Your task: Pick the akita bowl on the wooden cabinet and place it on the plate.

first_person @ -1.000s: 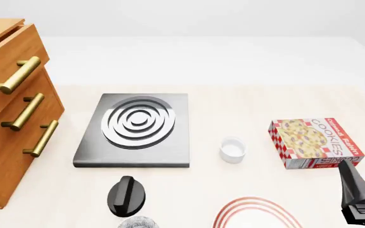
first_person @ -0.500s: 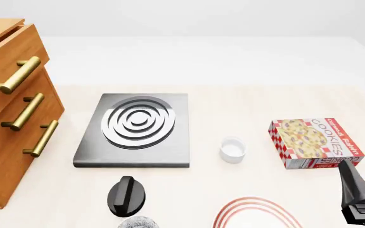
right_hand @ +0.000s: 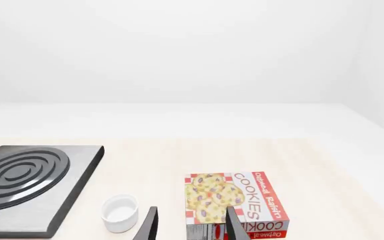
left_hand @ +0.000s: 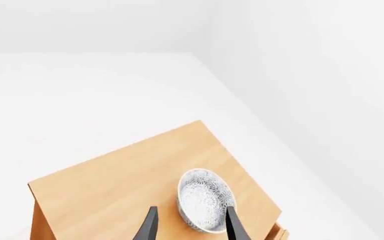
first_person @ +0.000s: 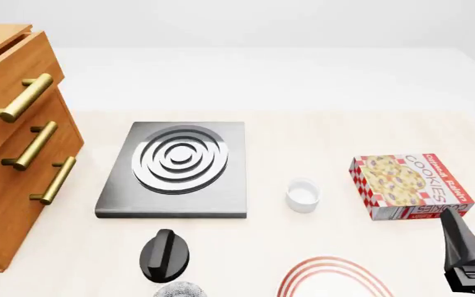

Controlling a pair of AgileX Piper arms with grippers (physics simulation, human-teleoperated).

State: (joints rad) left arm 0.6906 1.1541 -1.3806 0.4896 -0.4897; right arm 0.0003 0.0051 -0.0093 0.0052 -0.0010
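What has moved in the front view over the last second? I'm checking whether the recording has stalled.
Nothing visibly changed. The bowl, burner, cup, cookie box, plate, cabinet and right gripper all sit where they were.

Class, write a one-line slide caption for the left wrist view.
Left hand, open, over the bowl on the cabinet top.
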